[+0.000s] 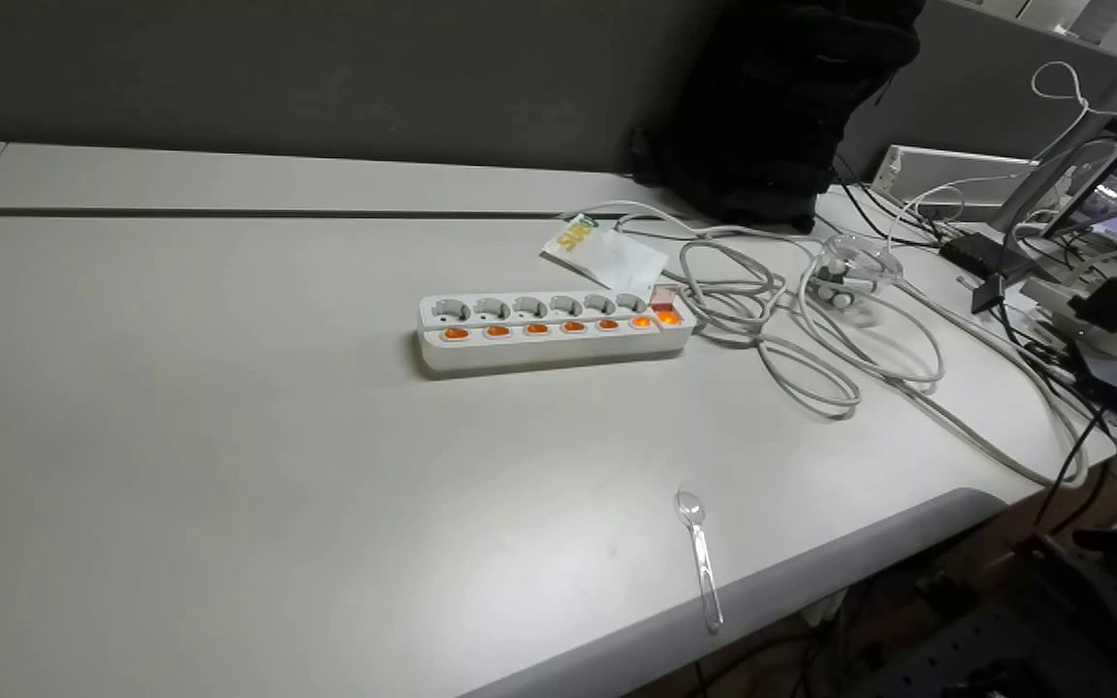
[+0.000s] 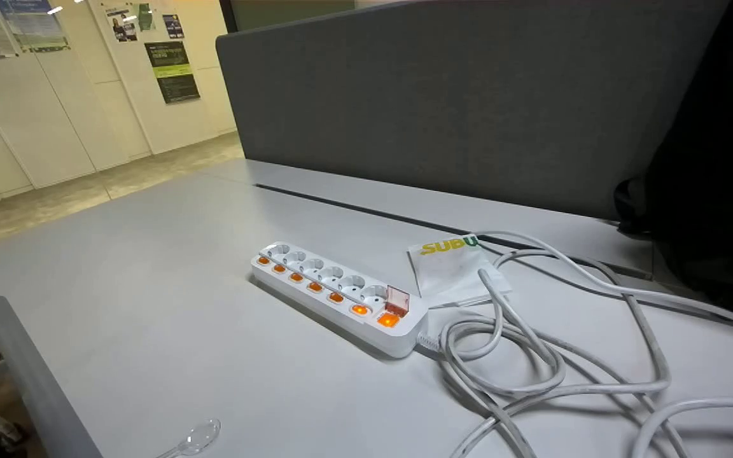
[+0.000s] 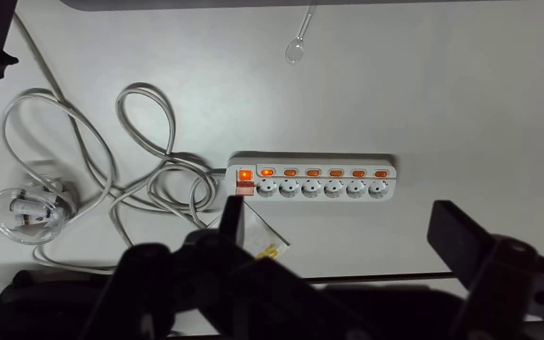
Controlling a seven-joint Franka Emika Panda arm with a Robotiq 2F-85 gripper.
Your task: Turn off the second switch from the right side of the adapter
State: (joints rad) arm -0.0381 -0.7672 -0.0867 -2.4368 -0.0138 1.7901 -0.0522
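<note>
While gripper [image 3: 339,219] gapes | adapter [image 3: 312,179]: second-from-right switch [image 2: 359,310] lit | paper [image 2: 446,271] reads "SUB"

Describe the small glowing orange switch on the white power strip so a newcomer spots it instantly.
On the light-grey tabletop lies a long white plastic power strip. One end carries a large square glowing orange switch; the small oval orange switch sits right beside it. Unlike its five small orange neighbours, it glows.

gripper [image 3: 340,212] agape; two switches [image 3: 267,173] alight
</note>
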